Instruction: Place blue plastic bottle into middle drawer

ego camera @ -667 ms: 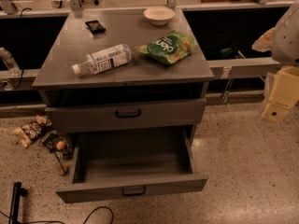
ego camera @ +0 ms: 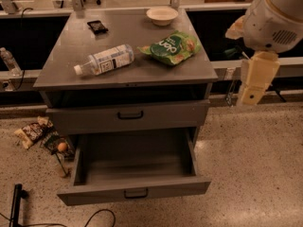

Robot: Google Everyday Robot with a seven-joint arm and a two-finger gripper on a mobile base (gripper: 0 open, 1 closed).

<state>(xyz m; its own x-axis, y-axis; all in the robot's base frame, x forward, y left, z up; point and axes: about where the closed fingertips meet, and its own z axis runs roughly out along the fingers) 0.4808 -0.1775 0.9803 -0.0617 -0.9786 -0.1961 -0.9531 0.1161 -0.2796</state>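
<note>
The blue plastic bottle (ego camera: 104, 59) lies on its side on the grey cabinet top (ego camera: 71, 74), white cap pointing front left. The middle drawer (ego camera: 135, 189), the lowest one, is pulled out, and nothing shows inside it. The shallower drawer above it (ego camera: 129, 115) is shut. My gripper (ego camera: 254, 79) hangs from the white arm at the right, off the cabinet's right edge and well above the height of its top. It is well apart from the bottle and holds nothing that I can see.
A green snack bag (ego camera: 171, 47), a white bowl (ego camera: 162, 15) and a small black object (ego camera: 97, 26) sit on the cabinet top. Snack wrappers and litter (ego camera: 40, 134) lie on the floor at the left. A small clear bottle (ego camera: 9, 61) stands at the far left. Cables lie on the floor near the front.
The arm and gripper have moved left, closer to the cabinet's right side. The bottle and drawers have not moved.
</note>
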